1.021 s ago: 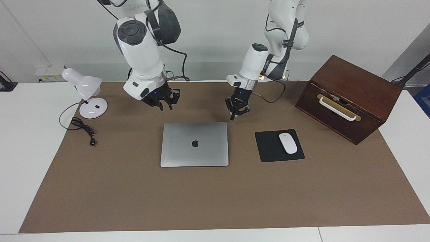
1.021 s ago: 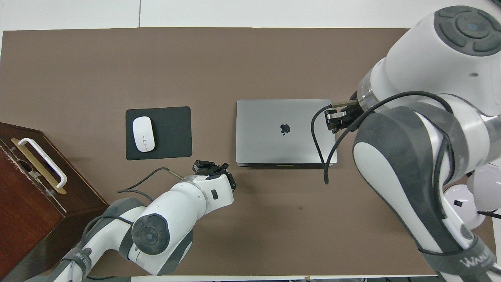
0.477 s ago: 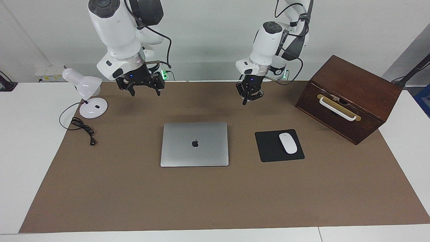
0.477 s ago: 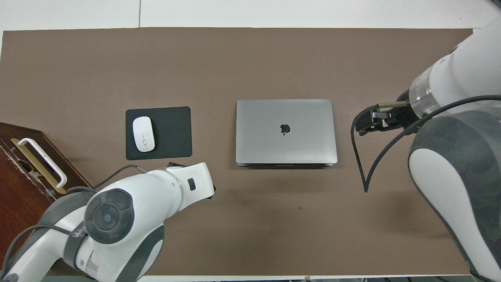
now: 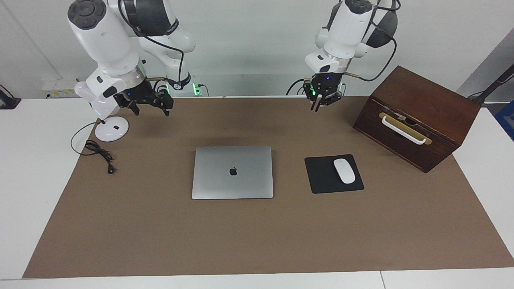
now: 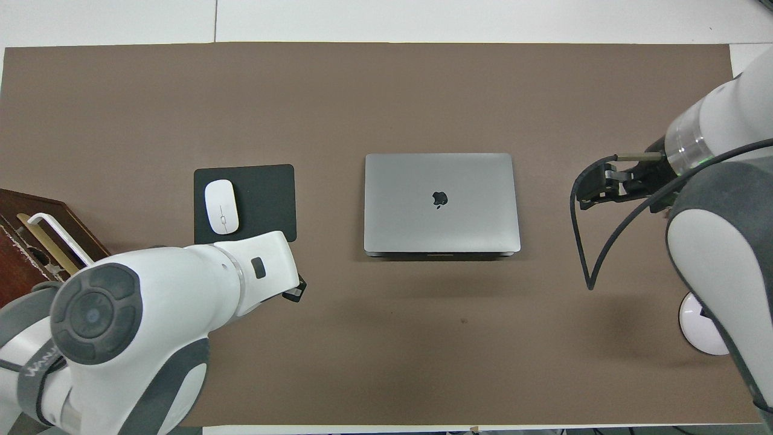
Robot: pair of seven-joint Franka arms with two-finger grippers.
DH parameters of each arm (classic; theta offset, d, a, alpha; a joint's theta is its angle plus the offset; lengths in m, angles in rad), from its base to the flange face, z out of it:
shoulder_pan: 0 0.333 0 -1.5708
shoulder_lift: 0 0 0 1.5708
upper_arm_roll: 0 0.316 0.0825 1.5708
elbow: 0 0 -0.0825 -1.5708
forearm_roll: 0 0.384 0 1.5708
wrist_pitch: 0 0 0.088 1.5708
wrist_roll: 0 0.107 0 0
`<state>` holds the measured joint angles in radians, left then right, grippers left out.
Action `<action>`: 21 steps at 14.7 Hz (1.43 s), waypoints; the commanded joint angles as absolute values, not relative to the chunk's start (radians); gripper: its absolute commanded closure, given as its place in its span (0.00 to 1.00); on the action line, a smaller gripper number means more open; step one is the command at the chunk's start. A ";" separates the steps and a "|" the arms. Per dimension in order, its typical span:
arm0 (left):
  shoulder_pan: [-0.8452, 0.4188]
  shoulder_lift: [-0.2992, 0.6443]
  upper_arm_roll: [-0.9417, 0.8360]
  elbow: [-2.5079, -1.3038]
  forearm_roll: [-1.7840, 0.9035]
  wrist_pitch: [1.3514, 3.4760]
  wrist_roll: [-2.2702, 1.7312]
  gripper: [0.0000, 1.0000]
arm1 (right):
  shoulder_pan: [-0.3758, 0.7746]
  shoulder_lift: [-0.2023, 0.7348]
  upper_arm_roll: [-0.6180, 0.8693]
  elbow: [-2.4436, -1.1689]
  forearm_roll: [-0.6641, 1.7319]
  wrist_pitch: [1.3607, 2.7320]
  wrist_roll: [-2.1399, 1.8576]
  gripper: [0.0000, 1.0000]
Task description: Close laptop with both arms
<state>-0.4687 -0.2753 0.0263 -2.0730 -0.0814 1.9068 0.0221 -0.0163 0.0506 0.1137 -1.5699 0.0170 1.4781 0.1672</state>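
The silver-grey laptop (image 5: pixel 233 172) lies shut and flat in the middle of the brown mat, its lid with the dark apple logo facing up; it also shows in the overhead view (image 6: pixel 441 202). My right gripper (image 5: pixel 151 107) is open and empty. It is raised over the mat beside the lamp, at the right arm's end, clear of the laptop (image 6: pixel 595 192). My left gripper (image 5: pixel 320 102) hangs raised over the mat's edge nearest the robots, beside the wooden box, and holds nothing. In the overhead view the left arm (image 6: pixel 181 302) hides most of it.
A black mouse pad (image 5: pixel 321 176) with a white mouse (image 5: pixel 344 171) lies beside the laptop toward the left arm's end. A dark wooden box (image 5: pixel 417 116) with a white handle stands past it. A white desk lamp (image 5: pixel 104 108) and its cable (image 5: pixel 98 152) are at the right arm's end.
Both grippers have risen and drawn back toward the robots, away from the laptop's edge, each toward its own end. The laptop has not moved.
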 commanded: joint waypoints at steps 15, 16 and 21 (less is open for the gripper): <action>-0.072 -0.255 0.017 -1.907 -0.012 1.749 -0.050 0.00 | -0.017 0.041 -0.072 -1.585 0.003 1.532 0.108 0.00; -0.063 -0.241 0.017 -1.876 -0.014 1.724 -0.063 0.00 | -0.017 0.046 -0.072 -1.574 -0.011 1.552 0.077 0.00; -0.035 -0.134 0.017 -1.669 -0.026 1.577 -0.063 0.00 | -0.008 0.051 -0.072 -1.566 -0.015 1.589 0.038 0.00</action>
<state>-0.0516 -0.2136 0.0281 -1.7962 -0.0367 1.6604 -0.0444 -0.0144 0.0516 -0.0736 -1.5719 0.0013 1.5814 0.0677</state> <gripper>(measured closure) 0.000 0.000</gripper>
